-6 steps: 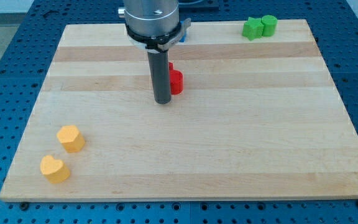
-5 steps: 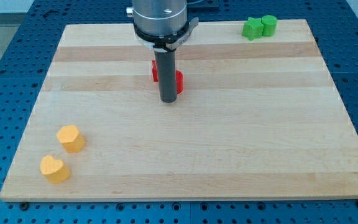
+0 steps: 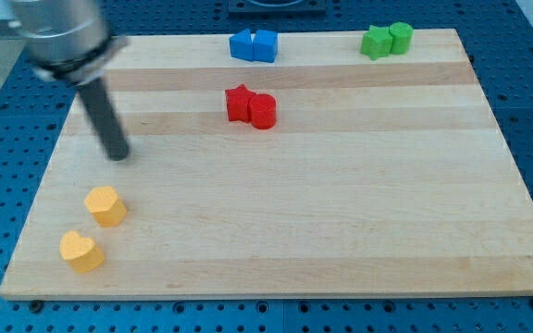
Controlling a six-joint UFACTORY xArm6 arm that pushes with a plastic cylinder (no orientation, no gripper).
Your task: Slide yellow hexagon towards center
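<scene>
Two yellow blocks [image 3: 105,205] on the near side of my tip [image 3: 118,155] — pale wooden board [image 3: 340,213].

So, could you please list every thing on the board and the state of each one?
my tip: beyond the yellow hexagon, apart
yellow heart: near the hexagon, apart
red star: touching the red cylinder
blue blocks: touching
green blocks: touching

Blurred grey metal cylinder — below it a straight dark rod, my tip [image 3: 117,156]
</scene>
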